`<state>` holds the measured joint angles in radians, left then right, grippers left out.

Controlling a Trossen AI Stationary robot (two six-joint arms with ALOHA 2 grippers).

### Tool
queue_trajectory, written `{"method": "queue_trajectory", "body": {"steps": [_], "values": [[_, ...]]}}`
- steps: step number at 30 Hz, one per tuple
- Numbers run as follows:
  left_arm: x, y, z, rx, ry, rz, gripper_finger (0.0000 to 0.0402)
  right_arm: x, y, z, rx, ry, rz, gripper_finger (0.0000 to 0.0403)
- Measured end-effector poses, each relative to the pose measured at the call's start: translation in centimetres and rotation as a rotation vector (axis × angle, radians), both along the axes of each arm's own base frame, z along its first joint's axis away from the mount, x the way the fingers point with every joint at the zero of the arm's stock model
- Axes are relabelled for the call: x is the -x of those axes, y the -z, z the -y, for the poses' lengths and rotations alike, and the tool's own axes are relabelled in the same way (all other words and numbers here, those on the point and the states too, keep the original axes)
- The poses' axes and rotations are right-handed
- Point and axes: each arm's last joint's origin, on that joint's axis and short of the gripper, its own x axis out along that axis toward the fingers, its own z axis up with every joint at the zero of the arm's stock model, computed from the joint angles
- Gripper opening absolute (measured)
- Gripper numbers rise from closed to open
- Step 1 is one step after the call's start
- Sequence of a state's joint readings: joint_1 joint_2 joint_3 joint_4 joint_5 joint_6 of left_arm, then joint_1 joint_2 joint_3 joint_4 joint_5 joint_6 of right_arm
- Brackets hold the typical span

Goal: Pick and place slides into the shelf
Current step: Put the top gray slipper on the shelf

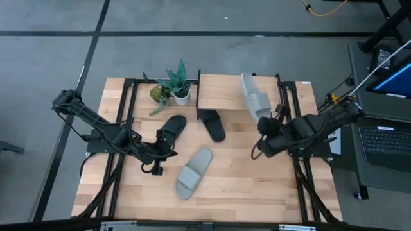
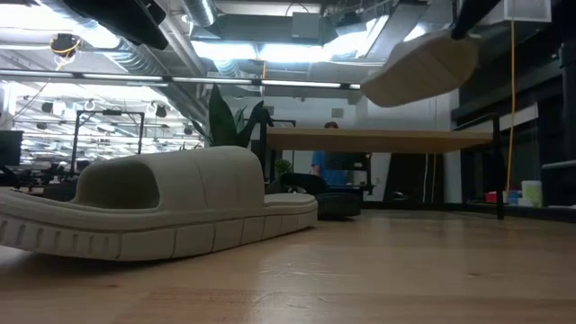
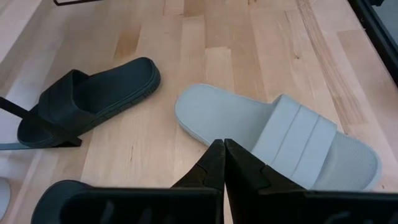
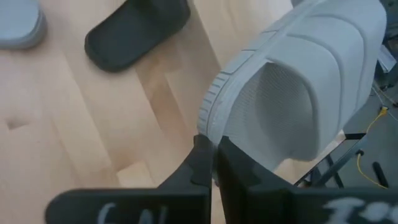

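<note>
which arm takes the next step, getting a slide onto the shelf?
Right. Its pincer is shut on a grey slide, held raised over the shelf top. The left pincer is shut and empty, high over the table between a black slide and the other grey slide.

Right tool (image 1: 264, 128) grips light grey slide (image 1: 254, 97) at its near end, slide lifted over right part of shelf (image 1: 218, 96). Left tool (image 1: 168, 151) near bench (image 1: 250, 186) centre, just beside black slide (image 1: 172, 129). Second black slide (image 1: 213, 124) lies partly under shelf front edge. Second light grey slide (image 1: 193, 172) lies flat on bench, near left tool. Potted plant (image 1: 178, 83) left of shelf.
</note>
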<state>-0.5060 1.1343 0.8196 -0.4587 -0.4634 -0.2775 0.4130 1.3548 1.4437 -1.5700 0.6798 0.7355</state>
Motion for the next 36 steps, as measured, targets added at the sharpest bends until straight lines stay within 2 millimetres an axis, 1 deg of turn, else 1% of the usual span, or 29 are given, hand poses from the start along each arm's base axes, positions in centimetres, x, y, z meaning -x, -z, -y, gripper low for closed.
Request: {"method": "queue_trajectory", "body": {"steps": [4, 9, 13, 18, 20, 22, 25, 30, 32, 36], "values": [[0.0, 0.0, 0.0, -0.001, -0.001, 0.000, 0.0000, -0.5, -0.9, 1.6, -0.026, 0.031, -0.010, 0.0010], [0.0, 0.0, 0.0, -0.001, -0.001, 0.000, 0.0000, -0.9, -1.1, 3.5, -0.038, 0.064, -0.051, 0.0010], [0.0, 0.0, 0.0, -0.001, -0.001, 0.000, 0.0000, -1.5, -0.7, 4.5, -0.045, 0.070, -0.103, 0.0010], [0.0, 0.0, 0.0, -0.008, -0.006, 0.002, 0.0000, -3.0, 0.3, 5.3, -0.045, 0.072, -0.187, 0.0010], [0.0, 0.0, -0.1, -0.019, -0.018, 0.006, 0.0000, -3.6, 0.2, 5.7, -0.040, 0.068, -0.200, 0.0010], [0.0, 0.0, -0.1, -0.022, -0.021, 0.007, 0.0000, -4.3, -0.2, 6.1, -0.037, 0.060, -0.200, 0.0010], [0.0, 0.0, -0.1, -0.022, -0.021, 0.007, 0.0000, -4.8, -1.7, 6.6, -0.031, 0.041, -0.167, 0.0010], [0.0, 0.0, -0.1, -0.022, -0.021, 0.007, 0.0000, -4.6, -4.1, 7.1, 0.016, 0.048, -0.084, 0.0010], [0.0, 0.0, -0.1, -0.022, -0.021, 0.007, 0.0000, -4.4, -4.5, 7.1, 0.025, 0.044, -0.073, 0.0010], [0.0, 0.0, -0.1, -0.022, -0.021, 0.007, 0.0000, -4.4, -4.4, 7.2, 0.050, 0.042, -0.084, 0.0010]]}}
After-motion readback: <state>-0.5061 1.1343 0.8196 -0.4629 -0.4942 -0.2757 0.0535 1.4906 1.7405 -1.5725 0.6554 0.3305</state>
